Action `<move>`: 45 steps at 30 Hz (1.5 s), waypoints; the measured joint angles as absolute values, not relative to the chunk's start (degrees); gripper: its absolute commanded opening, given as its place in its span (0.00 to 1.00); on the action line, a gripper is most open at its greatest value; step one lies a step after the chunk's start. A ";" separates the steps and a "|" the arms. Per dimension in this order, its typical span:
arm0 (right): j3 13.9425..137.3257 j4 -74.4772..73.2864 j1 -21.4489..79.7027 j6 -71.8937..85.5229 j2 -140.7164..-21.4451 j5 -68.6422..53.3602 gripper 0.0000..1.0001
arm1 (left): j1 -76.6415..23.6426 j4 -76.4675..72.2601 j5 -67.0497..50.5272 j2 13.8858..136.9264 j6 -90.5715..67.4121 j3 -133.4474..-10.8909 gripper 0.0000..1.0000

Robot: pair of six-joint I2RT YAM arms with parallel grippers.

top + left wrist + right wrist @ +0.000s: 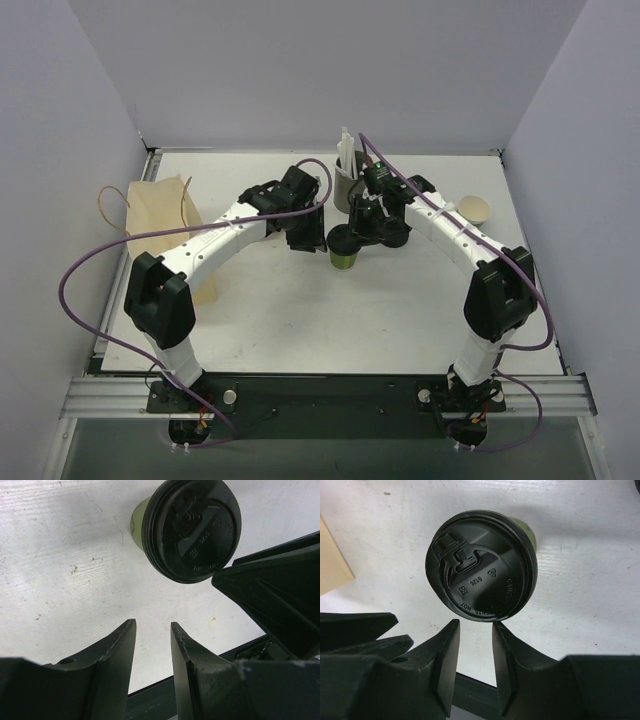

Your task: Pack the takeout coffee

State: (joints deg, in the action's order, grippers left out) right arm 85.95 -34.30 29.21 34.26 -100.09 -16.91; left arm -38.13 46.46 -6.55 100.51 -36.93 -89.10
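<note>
The takeout coffee (343,251), a small green cup with a round black lid, stands upright on the white table between my two grippers. In the left wrist view the coffee (191,527) is ahead and to the right of my left gripper (153,626), whose jaws are a little apart and empty. In the right wrist view the lid (482,565) sits just past the tips of my right gripper (476,625), whose jaws are also a little apart with nothing between them. From above, the left gripper (308,238) is left of the cup and the right gripper (368,228) is behind and right of it.
A tan paper bag (165,215) with string handles lies at the table's left edge. A grey cylindrical cup with white straws (346,178) stands behind the coffee. A small tan round cup (474,209) sits at the right. The right gripper's body (280,590) shows in the left wrist view.
</note>
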 measured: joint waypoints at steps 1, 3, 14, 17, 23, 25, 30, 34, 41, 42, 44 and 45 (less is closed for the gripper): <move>85.95 -34.59 29.32 34.09 -100.36 -16.43 0.36 | -38.11 46.50 -6.57 100.51 -36.82 -89.25 0.45; 85.95 -35.07 29.69 33.52 -100.62 -15.35 0.40 | -38.02 46.59 -6.59 100.51 -36.77 -89.27 0.44; 91.29 -38.35 33.95 28.75 -100.75 -7.05 0.75 | -35.51 47.90 -5.10 97.32 -36.80 -88.88 0.45; 93.73 -38.89 35.03 27.03 -101.56 -4.82 0.79 | -34.54 48.05 -4.71 94.80 -36.80 -87.94 0.45; 96.44 -40.27 35.70 24.32 -105.51 -2.44 0.78 | -32.82 48.23 -4.58 92.49 -36.80 -87.44 0.45; 96.97 -40.69 35.68 23.81 -107.09 -1.67 0.78 | -32.53 48.23 -4.58 92.40 -36.80 -87.42 0.45; 97.78 -41.60 35.68 22.83 -109.73 -0.47 0.77 | -32.34 48.23 -4.64 92.40 -36.80 -87.24 0.45; 98.06 -42.26 35.68 22.35 -109.73 0.23 0.78 | -32.21 48.25 -4.75 92.40 -36.77 -87.22 0.45; 99.37 -42.72 35.73 22.20 -109.73 0.99 0.78 | -32.14 48.25 -4.91 92.40 -36.77 -87.22 0.45; 99.63 -42.70 35.73 22.20 -109.73 1.04 0.78 | -32.14 48.25 -4.97 92.40 -36.75 -87.22 0.45; 100.22 -42.81 35.73 22.20 -109.73 1.08 0.79 | -32.14 48.25 -5.02 92.42 -36.73 -87.22 0.45; 100.57 -42.85 35.75 22.20 -109.73 1.08 0.79 | -32.14 48.25 -5.02 92.47 -36.73 -87.22 0.45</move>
